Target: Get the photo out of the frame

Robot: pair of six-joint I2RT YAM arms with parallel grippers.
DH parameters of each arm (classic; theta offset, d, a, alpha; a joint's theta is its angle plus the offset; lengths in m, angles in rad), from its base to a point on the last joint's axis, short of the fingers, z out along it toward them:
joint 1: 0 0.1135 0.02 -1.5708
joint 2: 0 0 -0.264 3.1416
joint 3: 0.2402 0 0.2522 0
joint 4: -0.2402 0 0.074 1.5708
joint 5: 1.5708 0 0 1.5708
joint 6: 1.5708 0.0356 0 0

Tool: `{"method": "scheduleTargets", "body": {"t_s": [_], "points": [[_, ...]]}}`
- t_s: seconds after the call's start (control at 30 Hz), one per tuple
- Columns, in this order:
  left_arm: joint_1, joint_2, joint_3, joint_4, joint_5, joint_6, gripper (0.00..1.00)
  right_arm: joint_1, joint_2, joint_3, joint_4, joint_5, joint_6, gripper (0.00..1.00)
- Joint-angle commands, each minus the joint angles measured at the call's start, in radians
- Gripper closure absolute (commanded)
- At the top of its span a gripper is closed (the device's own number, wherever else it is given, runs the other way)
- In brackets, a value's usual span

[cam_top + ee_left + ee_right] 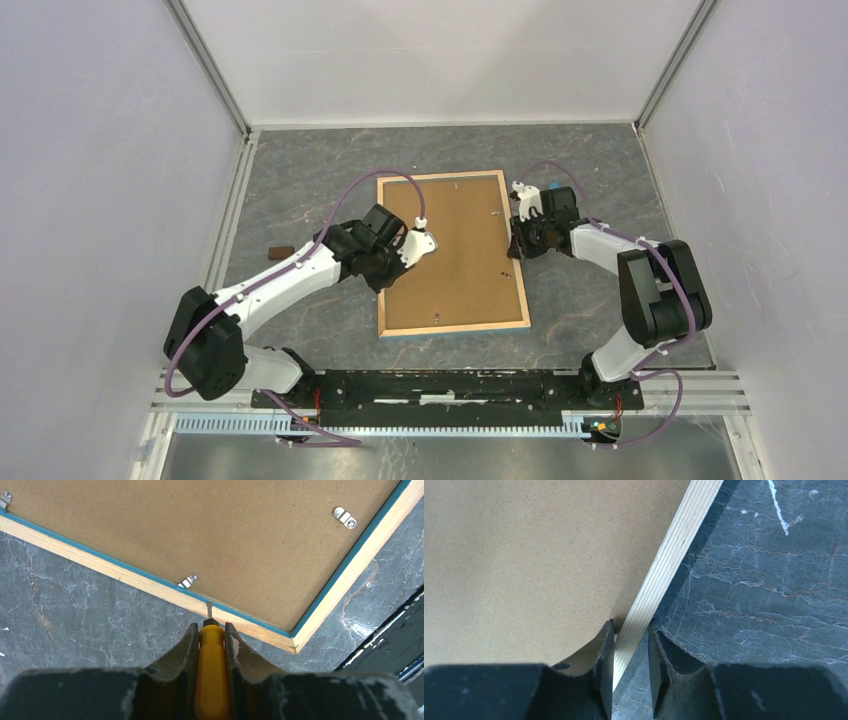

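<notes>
**Work surface: grey marbled table (300,170), three items resting on it.**
The frame (462,275) lies flat near the middle of the table, back side up, showing brown fibreboard inside light wood edging. Its long sides run from near to far. A small dark brown object (281,251) lies to the left of the frame, well apart from it.
</notes>
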Motion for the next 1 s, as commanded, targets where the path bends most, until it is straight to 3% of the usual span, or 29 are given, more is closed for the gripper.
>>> {"method": "scheduleTargets", "body": {"t_s": [0.0, 0.2, 0.47, 0.7, 0.97], "points": [[-0.012, 0.007, -0.001, 0.064, -0.040, 0.046, 0.98, 0.010, 0.033, -0.030, 0.002, 0.023, -0.032, 0.75], [-0.014, 0.023, -0.006, 0.089, -0.074, 0.049, 0.98, 0.010, 0.060, -0.016, -0.011, 0.017, -0.038, 1.00], [-0.014, 0.051, 0.002, 0.097, -0.080, 0.055, 0.98, 0.011, 0.066, -0.014, -0.012, 0.017, -0.040, 1.00], [-0.015, 0.009, 0.042, 0.017, 0.045, 0.044, 0.98, 0.009, 0.073, -0.013, -0.012, 0.017, -0.035, 1.00], [-0.020, 0.011, 0.036, 0.004, 0.056, 0.044, 0.98, 0.008, 0.077, -0.013, -0.010, 0.019, -0.033, 1.00]]}}
